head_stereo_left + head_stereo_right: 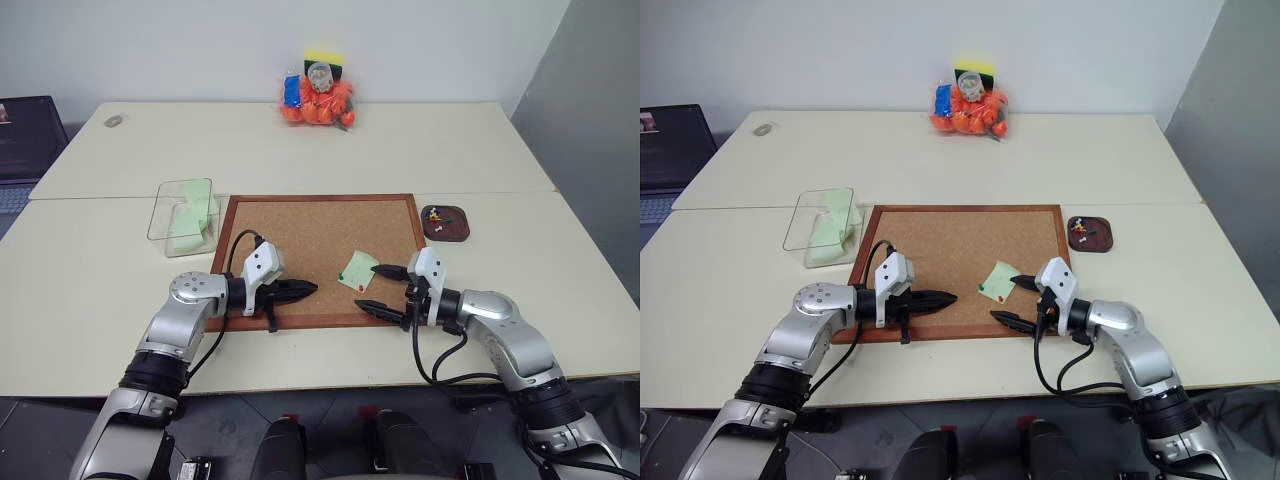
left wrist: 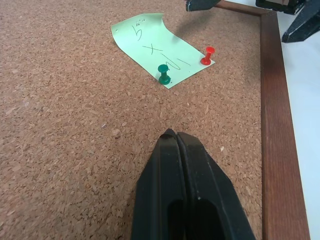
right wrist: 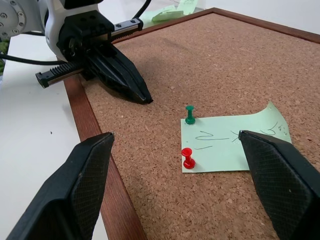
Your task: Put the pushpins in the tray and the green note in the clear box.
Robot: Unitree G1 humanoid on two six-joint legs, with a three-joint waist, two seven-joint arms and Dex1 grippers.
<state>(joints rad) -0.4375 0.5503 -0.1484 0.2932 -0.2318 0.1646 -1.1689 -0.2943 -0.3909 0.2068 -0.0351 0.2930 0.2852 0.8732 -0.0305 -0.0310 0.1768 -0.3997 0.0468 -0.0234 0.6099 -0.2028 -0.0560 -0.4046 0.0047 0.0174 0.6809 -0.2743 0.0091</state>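
with the right gripper (image 3: 175, 185) jaws spread wide around the red pushpin (image 3: 188, 157) and the left gripper (image 1: 300, 289) clenched empty, closing off-centre could tear the green note (image 3: 235, 144).

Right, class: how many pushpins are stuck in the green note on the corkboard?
2. The green pushpin and the red pushpin both stand along one edge of the green note, pinning it to the corkboard. More pins may lie in the tray.
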